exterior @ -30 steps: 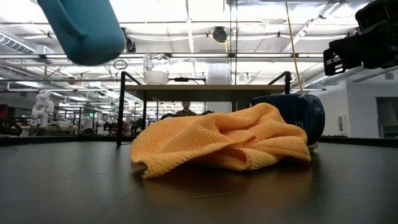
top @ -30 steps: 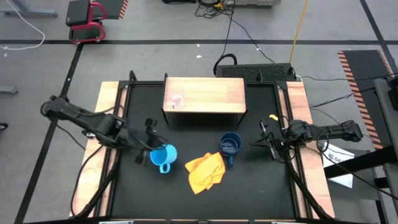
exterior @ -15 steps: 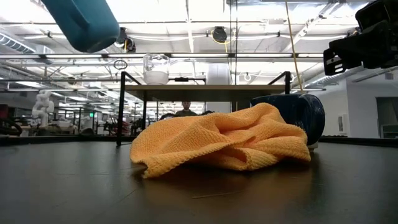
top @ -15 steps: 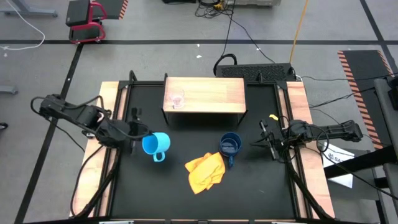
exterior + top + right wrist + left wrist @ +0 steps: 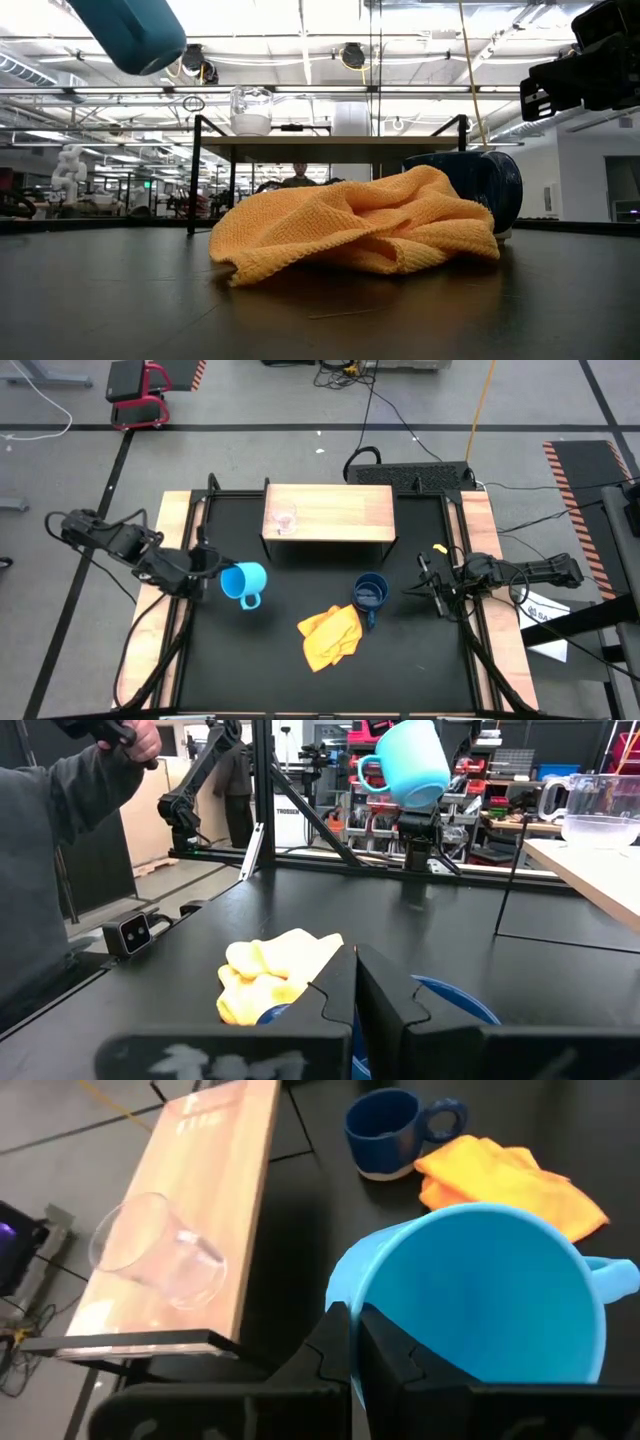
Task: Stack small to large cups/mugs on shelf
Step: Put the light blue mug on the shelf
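Observation:
My left gripper (image 5: pixel 212 572) is shut on the light blue mug (image 5: pixel 243 580), high above the table's left half; the mug also shows in the low view (image 5: pixel 125 35) and the right wrist view (image 5: pixel 405 760). The clear glass cup (image 5: pixel 285 520) stands on the left end of the wooden shelf (image 5: pixel 340 510). The dark blue mug (image 5: pixel 370 593) stands on the table in front of the shelf, its handle by the yellow cloth. My right gripper (image 5: pixel 425 587) is shut and empty at the table's right side. My left gripper pinches the mug's wall at the rim (image 5: pixel 345 1305), one finger (image 5: pixel 390 1350) inside the mug and the other outside. The fingers come from the table's left. The mug is lifted clear and tilted, its mouth toward the gripper, its handle (image 5: pixel 250 600) toward the near edge.
A crumpled yellow cloth (image 5: pixel 330 635) lies near the table's middle, against the dark blue mug. Light wooden rails (image 5: pixel 175 560) run along both sides. A person's sleeve (image 5: pixel 60 840) shows beyond the table in the right wrist view.
My left gripper has carried the light blue mug up and toward the table's left and far edges, away from the cloth. The mug has stayed clear of the table.

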Motion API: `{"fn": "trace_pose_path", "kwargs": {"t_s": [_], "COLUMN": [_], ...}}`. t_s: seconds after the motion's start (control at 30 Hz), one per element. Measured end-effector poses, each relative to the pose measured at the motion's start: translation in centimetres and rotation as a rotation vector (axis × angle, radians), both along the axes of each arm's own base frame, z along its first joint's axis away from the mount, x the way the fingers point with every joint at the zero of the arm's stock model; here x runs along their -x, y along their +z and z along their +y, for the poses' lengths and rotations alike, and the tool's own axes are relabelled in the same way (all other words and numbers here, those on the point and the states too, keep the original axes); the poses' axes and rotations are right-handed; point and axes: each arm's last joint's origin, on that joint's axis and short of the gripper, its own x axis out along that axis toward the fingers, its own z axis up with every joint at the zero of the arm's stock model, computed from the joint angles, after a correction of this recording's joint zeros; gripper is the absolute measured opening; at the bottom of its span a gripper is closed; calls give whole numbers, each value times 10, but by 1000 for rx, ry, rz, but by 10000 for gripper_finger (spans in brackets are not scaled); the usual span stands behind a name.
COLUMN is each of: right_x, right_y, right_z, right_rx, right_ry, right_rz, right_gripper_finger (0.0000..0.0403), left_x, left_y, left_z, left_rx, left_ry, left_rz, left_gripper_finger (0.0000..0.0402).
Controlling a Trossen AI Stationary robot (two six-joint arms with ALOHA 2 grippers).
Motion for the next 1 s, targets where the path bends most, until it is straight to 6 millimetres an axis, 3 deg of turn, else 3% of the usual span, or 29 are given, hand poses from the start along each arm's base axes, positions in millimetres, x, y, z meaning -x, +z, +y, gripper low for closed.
{"fn": "trace_pose_path", "kwargs": {"t_s": [0.33,0.53,0.77,1.0], "right_x": [0,0,0,0], "right_y": [0,0,0,0], "right_z": [0,0,0,0], "right_rx": [-3,4,7,21], "right_ry": [0,0,0,0], "right_rz": [1,-1,-2,-6], "right_gripper_finger": [0,0,0,0], "left_x": [26,29,18,-2], "left_y": [4,-21,-29,-40], "left_z": [13,16,9,-1], "left_rx": [45,54,131,-10], "left_ry": [88,139,54,-129], "left_rz": [-74,-108,-348,-484], "left_gripper_finger": [4,4,4,4]}}
